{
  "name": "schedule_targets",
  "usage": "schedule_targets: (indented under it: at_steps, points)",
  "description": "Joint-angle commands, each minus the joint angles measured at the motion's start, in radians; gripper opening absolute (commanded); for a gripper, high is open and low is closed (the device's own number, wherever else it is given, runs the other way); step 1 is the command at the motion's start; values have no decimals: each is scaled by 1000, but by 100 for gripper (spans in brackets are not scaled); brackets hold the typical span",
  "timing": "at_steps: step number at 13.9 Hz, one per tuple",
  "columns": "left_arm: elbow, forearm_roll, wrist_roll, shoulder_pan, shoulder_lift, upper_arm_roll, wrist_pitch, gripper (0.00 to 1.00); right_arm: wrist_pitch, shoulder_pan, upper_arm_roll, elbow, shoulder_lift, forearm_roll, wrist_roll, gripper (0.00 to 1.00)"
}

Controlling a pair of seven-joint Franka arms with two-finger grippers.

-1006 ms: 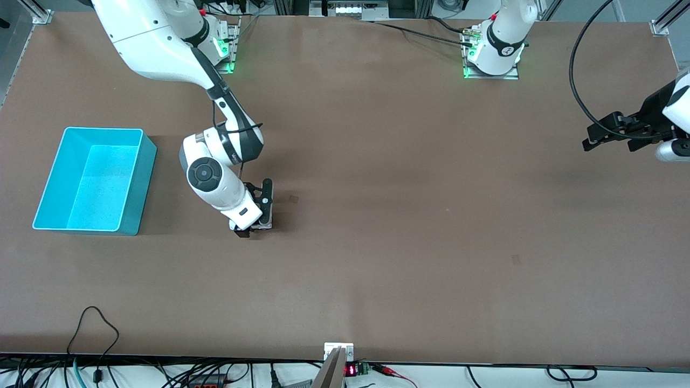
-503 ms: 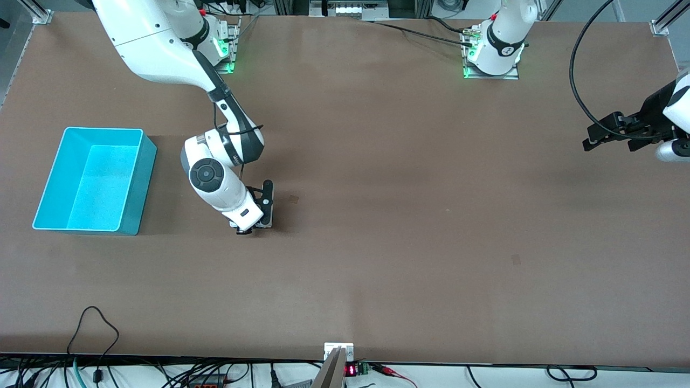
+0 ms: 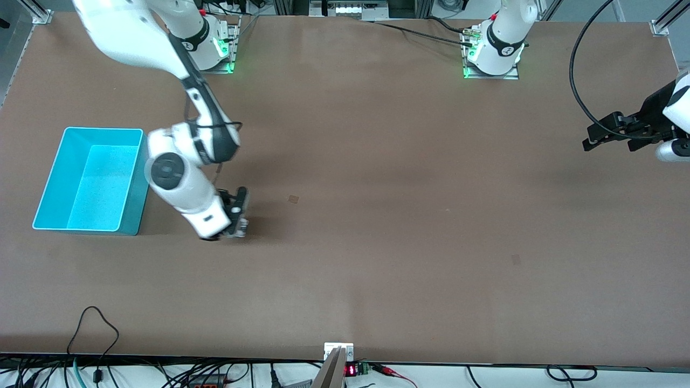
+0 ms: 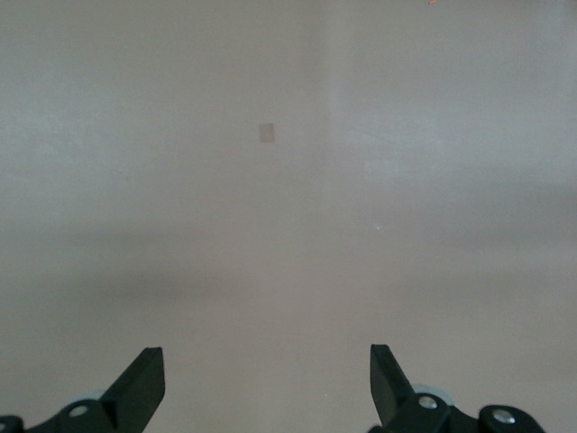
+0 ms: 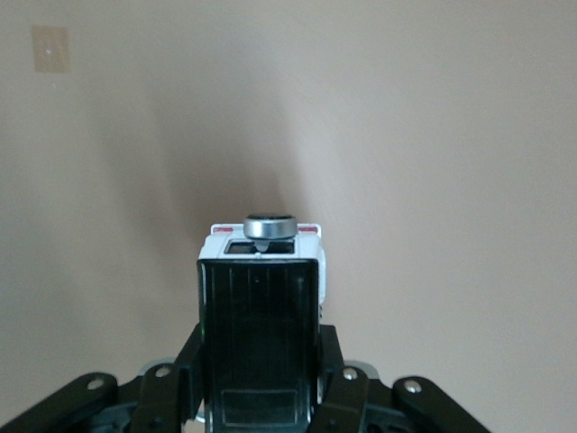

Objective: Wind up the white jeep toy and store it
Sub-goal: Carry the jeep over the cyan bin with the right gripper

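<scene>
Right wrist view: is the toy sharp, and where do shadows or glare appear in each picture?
Right wrist view: white jeep toy sharp in the right claw, soft shadow above it. Front view: green glow at both arm bases, shadow beside the turquoise bin. Left wrist view: pale, washed-out table.

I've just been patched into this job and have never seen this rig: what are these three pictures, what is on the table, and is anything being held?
There are two robot arms bolted along one edge of a brown table. The wide picture comes from a high camera facing them. The other two come from cameras on each arm's wrist, looking out past its tool.

The right tool is beside the turquoise bin, toward the right arm's end of the table. Its wrist view shows it shut on the white jeep toy, gripped by the sides, black roof facing the camera. The bin looks empty.

The left tool waits open over the left arm's end of the table. Its wrist view shows only bare table between its fingertips.
</scene>
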Motion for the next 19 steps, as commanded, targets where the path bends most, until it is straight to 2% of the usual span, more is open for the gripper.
schedule_targets:
  at_steps: [1,4,8,11,14,17,19]
  points:
    - [-5,22,6,14,-14,-12,4,100,-60,-80,-12,-57,-116,-5,120,0]
    - [-7,22,6,15,-12,-11,10,100,-137,-155,-58,-106,-174,-4,239,0]
    - [-13,22,6,23,-12,-9,10,100,-126,-282,-96,-191,-220,-5,333,0]
    - [-13,22,6,26,-12,-8,10,100,-142,-295,-184,-197,-222,-5,440,0]
    - [-13,22,6,29,-12,-8,9,100,-152,-296,-238,-224,-208,-5,531,0]
    - [-13,22,6,29,-12,-8,7,100,-133,-295,-244,-260,-182,-19,635,0]
    - [-14,22,6,29,-12,-8,3,100,-79,-296,-244,-290,-170,-25,637,0]
